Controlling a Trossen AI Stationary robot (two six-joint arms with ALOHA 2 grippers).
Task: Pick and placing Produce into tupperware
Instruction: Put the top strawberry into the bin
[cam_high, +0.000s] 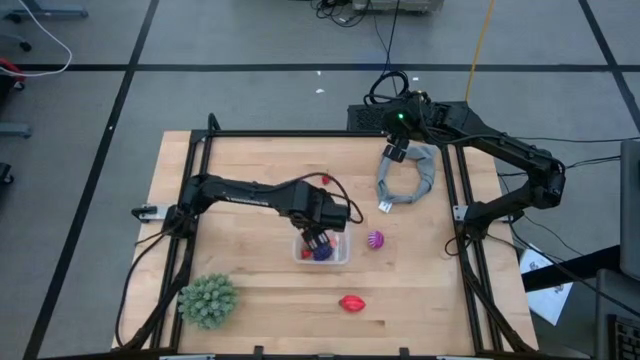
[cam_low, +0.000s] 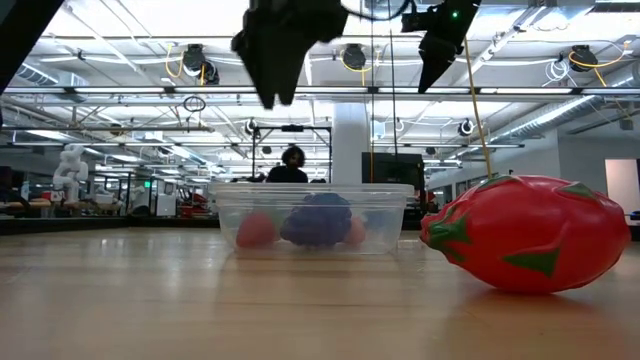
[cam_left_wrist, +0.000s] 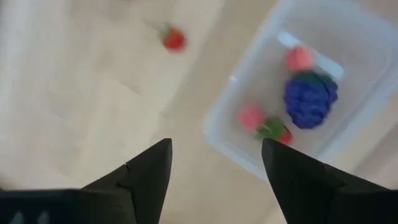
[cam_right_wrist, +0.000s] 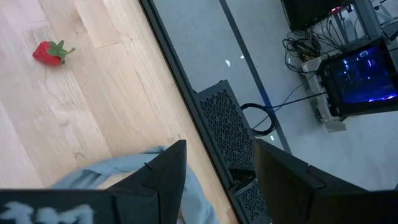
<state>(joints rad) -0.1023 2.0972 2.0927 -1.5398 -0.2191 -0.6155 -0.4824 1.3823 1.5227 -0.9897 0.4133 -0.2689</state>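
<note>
Clear tupperware (cam_high: 343, 256) unlabelled, holds purple fruit (cam_left_wrist: 310, 100); left end effector (cam_high: 318, 240) spread above; right end effector (cam_high: 396, 152) spread.

Clear tub (cam_high: 342, 258) holding blue-purple fruit (cam_left_wrist: 310, 101) and red berries (cam_left_wrist: 252, 116); magenta fruit (cam_high: 375, 239); red oval fruit (cam_high: 351, 302); green spiky ball (cam_high: 208, 299); pale wooden desk (cam_high: 250, 160).

The tupperware (cam_high: 322, 249) is a small clear tub with rounded corners, standing upright near the middle of the table. Inside it lie a dark purple berry fruit (cam_left_wrist: 310, 99) and three small red pieces (cam_left_wrist: 300, 58). A magenta fruit (cam_high: 375, 239) lies just right of the tub. A larger red oval fruit (cam_high: 351, 302) lies nearer. One small strawberry (cam_right_wrist: 51, 52) lies farther back.
</note>
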